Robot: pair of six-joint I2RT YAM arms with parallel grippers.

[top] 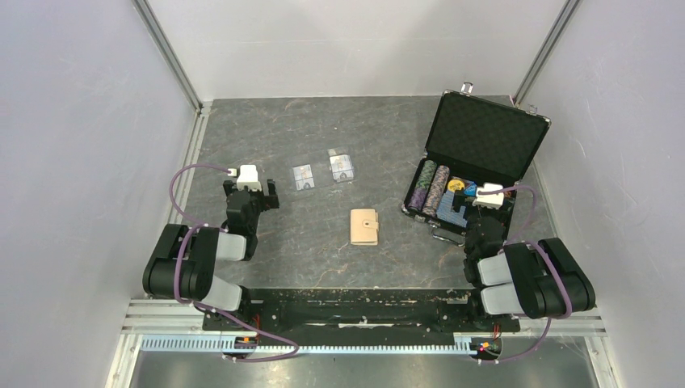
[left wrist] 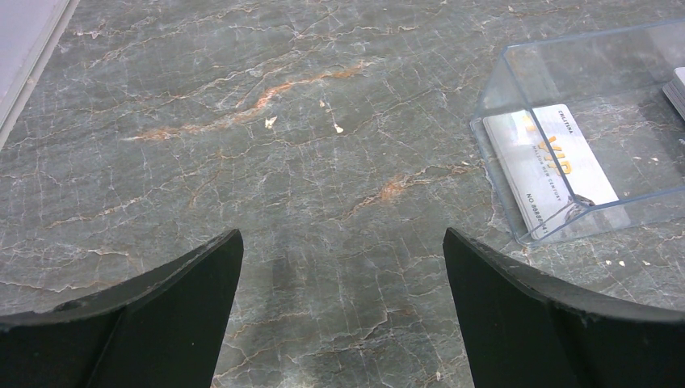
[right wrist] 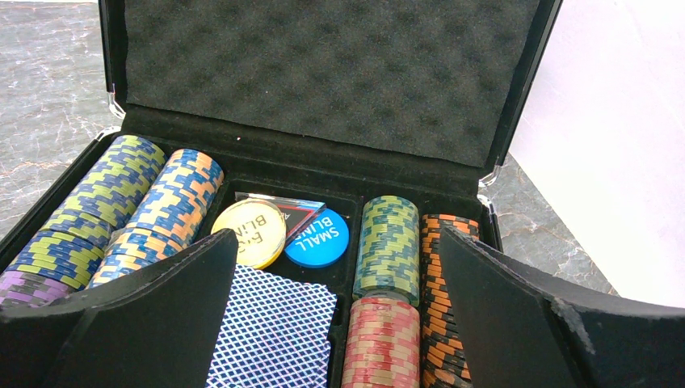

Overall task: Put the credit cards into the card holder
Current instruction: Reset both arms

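Left tool (left wrist: 343, 311) and right tool (right wrist: 339, 315) gape empty; reaching for the credit cards (left wrist: 553, 162) may skid their clear cases (left wrist: 565, 77) away.

The left credit card (top: 303, 177) and the right credit card (top: 342, 166) lie side by side on the grey tabletop (top: 242, 129). Each is white and glossy and lies flat inside a clear case (left wrist: 517, 89). The tan card holder (top: 364, 227) lies closed and flat, well apart from both cards and nearer the arms.

Even bright overhead light, soft shadows, sharp focus, no glare.
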